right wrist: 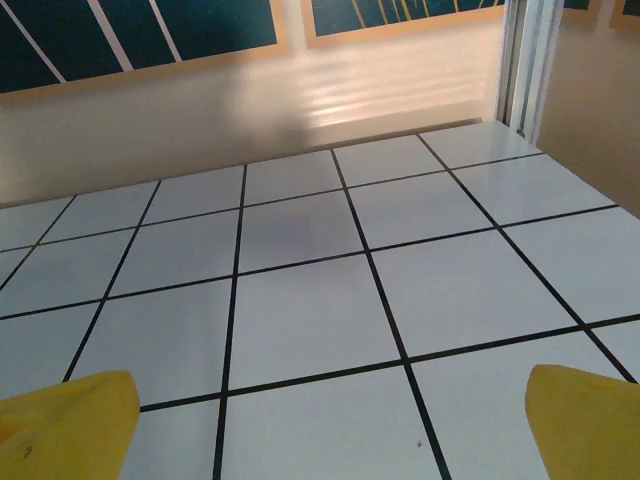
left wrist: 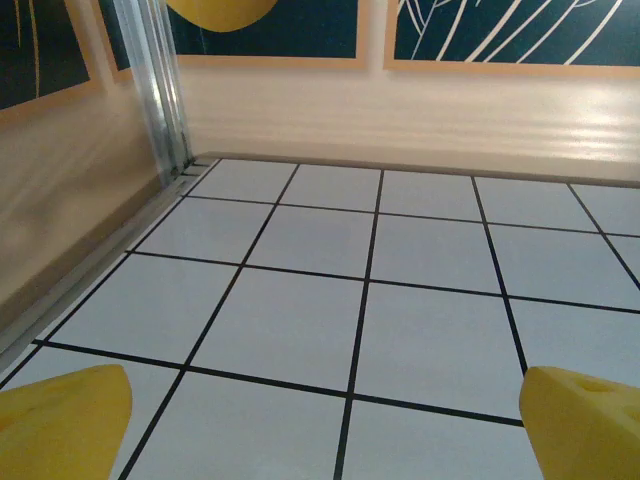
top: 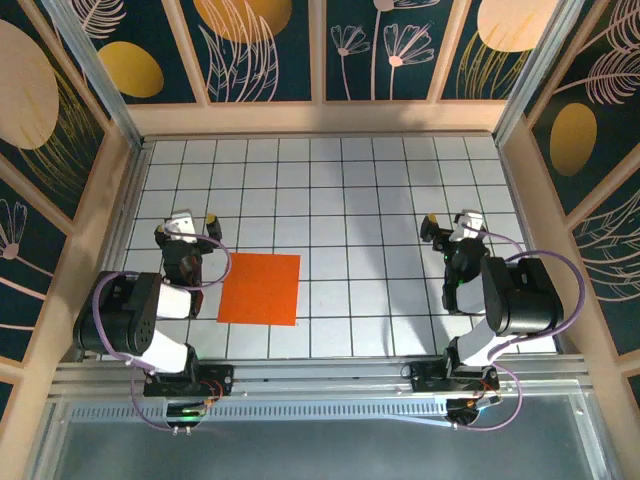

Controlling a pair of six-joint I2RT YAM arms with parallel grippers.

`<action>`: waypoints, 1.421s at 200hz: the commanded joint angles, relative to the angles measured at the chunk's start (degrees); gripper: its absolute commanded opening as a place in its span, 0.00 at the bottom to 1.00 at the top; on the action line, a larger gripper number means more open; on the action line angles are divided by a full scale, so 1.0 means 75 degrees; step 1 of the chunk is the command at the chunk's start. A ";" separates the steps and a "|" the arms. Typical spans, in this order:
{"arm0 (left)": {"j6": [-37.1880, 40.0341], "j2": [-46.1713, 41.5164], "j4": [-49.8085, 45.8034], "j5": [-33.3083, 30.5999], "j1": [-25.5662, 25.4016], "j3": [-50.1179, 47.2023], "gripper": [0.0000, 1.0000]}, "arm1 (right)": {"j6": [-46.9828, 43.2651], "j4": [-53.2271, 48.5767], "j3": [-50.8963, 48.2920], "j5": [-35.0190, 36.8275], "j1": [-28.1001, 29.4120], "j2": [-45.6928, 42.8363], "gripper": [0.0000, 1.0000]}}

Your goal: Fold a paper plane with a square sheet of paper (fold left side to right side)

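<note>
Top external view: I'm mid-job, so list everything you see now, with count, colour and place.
square sheet of paper: one, bright orange, lying flat and unfolded on the table, left of centre
table: one, white with a black grid
wall panels: several, dark teal with yellow and pale plant patterns, in wood-coloured frames, on the far, left and right sides
left gripper: one, yellow fingertips, open, just left of the sheet's far corner
right gripper: one, yellow fingertips, open, over bare grid on the right, well apart from the sheet
</note>
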 commanded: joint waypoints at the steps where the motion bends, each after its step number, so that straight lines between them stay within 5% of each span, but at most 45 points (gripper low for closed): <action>1: -0.0102 0.0025 0.0349 -0.0081 0.0058 0.0092 0.99 | -0.0103 0.0107 0.0137 -0.0070 -0.0012 -0.0080 0.99; 212: -0.0117 -0.0046 0.0367 -0.0119 0.0058 0.0065 0.99 | 0.0009 0.0100 0.0111 -0.0127 -0.0090 -0.0161 0.99; 251: -0.0197 -0.1498 -0.2258 -0.0248 0.0058 0.0859 0.99 | 0.0160 -0.1253 0.0206 0.0233 -0.0110 -0.1471 0.99; 284: -0.1830 -0.2410 -0.5816 -0.0919 0.0058 0.2308 0.99 | 0.0875 -0.4342 0.1068 0.0272 -0.0111 -0.2967 0.99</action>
